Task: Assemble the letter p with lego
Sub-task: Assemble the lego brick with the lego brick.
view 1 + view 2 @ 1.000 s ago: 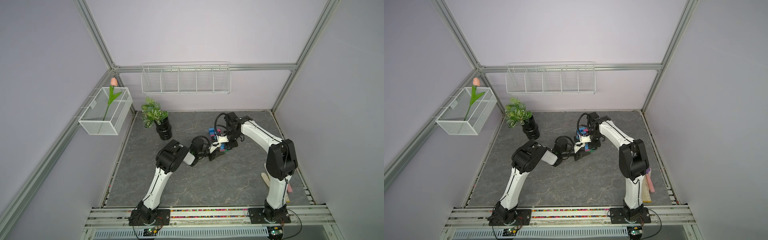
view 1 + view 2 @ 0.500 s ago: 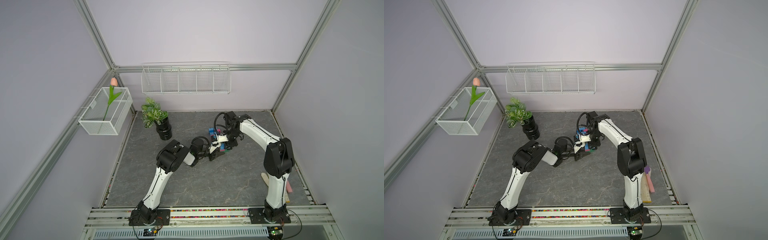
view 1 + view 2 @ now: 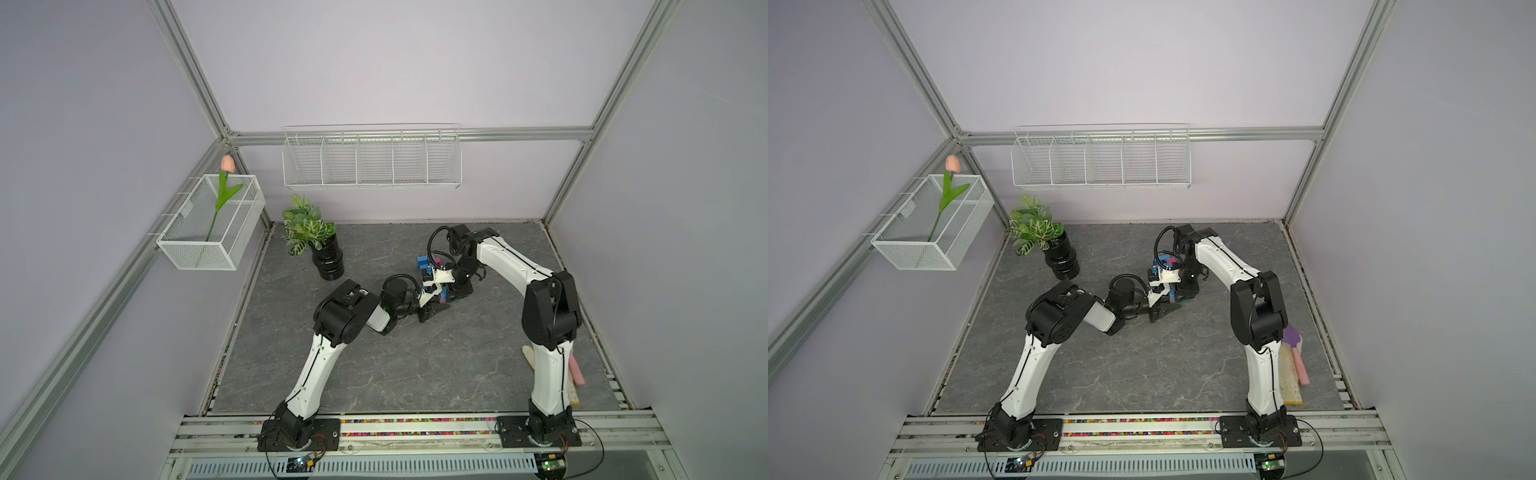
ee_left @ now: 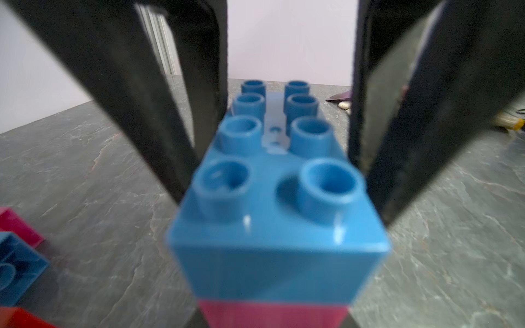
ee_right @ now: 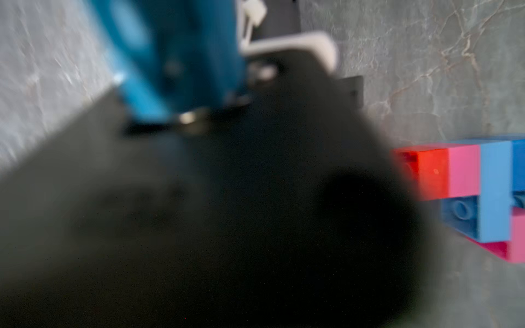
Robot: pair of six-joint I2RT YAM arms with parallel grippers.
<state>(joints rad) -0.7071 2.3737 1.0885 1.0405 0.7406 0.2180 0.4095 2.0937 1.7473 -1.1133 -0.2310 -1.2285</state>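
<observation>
My left gripper point(image 4: 274, 319) is shut on a pink brick point(image 4: 272, 312) that carries a blue oblong brick point(image 4: 278, 198) on top. In the left wrist view my right gripper's two black fingers point(image 4: 159, 108) come down on either side of that blue brick. They stand apart, with a thin gap on one side. In both top views the left gripper point(image 3: 432, 305) point(image 3: 1163, 309) and right gripper point(image 3: 451, 291) point(image 3: 1183, 293) meet at mid-floor. A joined lego piece point(image 5: 483, 196) of red, pink and blue bricks lies close by point(image 3: 424, 262). The right wrist view is mostly blocked by blurred black.
A potted plant point(image 3: 320, 249) stands at the back left of the grey floor. A wire rack point(image 3: 370, 158) hangs on the back wall and a mesh basket with a tulip point(image 3: 212, 224) on the left wall. A glove and a purple tool with a pink handle point(image 3: 1300, 370) lie by the right arm's base.
The right arm's elbow has swung slightly left and its jaws have come apart beside the blue brick. The left arm and its bricks have stayed still.
</observation>
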